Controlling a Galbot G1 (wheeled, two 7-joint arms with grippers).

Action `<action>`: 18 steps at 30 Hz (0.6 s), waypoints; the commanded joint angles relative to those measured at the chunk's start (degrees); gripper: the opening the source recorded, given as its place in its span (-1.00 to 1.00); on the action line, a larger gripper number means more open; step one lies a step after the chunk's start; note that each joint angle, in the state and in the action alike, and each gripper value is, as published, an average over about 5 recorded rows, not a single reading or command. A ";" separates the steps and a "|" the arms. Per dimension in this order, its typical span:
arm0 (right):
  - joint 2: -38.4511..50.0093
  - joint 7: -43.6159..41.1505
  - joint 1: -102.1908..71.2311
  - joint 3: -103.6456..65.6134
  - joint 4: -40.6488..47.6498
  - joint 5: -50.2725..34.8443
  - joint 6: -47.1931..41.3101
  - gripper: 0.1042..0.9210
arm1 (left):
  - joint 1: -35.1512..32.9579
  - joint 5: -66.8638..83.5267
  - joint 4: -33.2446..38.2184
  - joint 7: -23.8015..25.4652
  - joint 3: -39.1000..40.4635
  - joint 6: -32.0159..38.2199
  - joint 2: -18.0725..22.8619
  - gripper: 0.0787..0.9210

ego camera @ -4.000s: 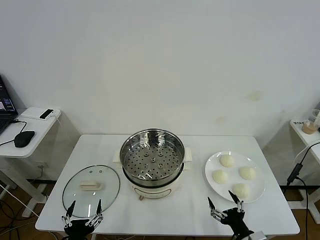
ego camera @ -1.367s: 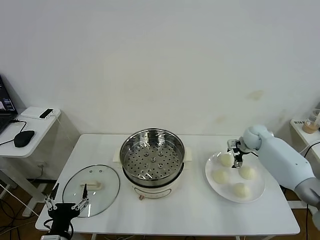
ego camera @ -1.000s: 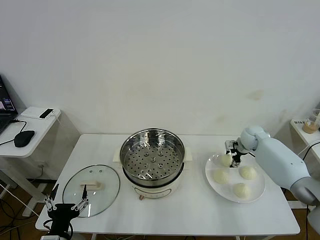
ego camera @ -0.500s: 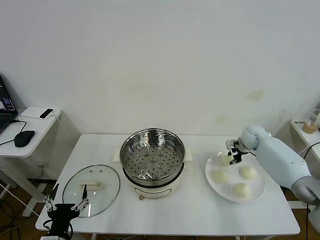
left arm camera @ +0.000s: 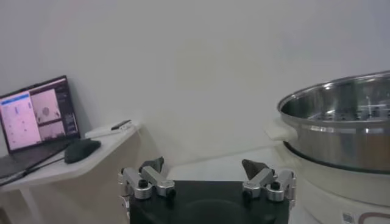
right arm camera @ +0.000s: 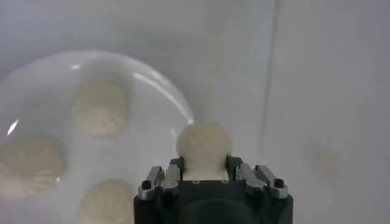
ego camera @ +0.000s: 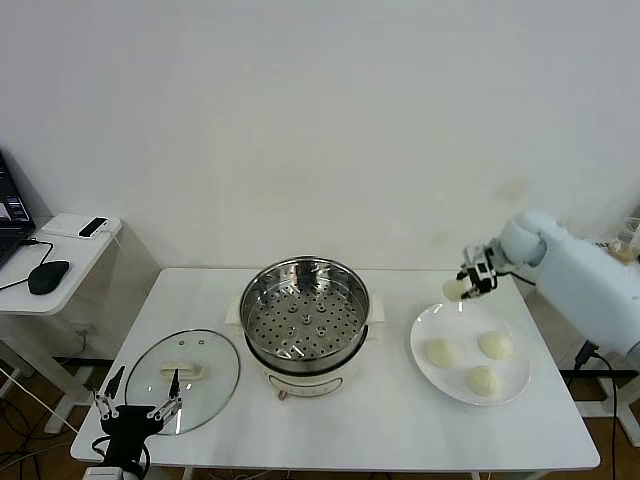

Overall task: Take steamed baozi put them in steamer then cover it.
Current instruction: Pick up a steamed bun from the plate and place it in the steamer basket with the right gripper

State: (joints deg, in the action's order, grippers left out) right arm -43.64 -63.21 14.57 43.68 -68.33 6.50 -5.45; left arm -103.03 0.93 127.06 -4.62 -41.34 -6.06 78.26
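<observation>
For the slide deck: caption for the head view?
Right gripper lifts one baozi off the plate; steamer open.

Cream-white steamed baozi (ego camera: 483, 380) are sitting on a glossy white plate (ego camera: 420, 332). The steamer (ego camera: 305, 312) is showing shiny steel with a dotted, perforated floor over a cream base. The clear glass cover (ego camera: 182, 380) is carrying a cream handle. The table (ego camera: 380, 420) is plain white.

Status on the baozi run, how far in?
Early. Nothing is loaded: the steamer basket is empty. In hand: the right hand is shut on one baozi, raised above the plate. Left: three baozi on the plate, then the cover, lying on the table left of the steamer. Left hand waits open near it.
</observation>
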 commanded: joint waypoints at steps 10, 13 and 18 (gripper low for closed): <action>-15.79 2.84 20.93 19.82 -9.86 -15.77 1.00 -0.13 | 0.68 1.43 -1.58 0.39 -0.51 -1.48 -2.69 0.77; -21.05 4.29 20.27 22.63 -8.30 -16.06 2.71 -0.13 | 0.47 2.27 -1.40 0.46 -1.49 -1.76 -3.44 0.77; -28.15 6.31 18.76 27.43 -3.69 -13.07 8.06 -0.14 | -0.41 3.19 -1.42 0.54 -2.58 -1.89 -4.23 0.77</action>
State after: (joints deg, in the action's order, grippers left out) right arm -59.44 -59.33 30.57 62.37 -74.34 -5.80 -2.37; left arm -103.26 3.28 125.75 -4.08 -43.15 -7.70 74.72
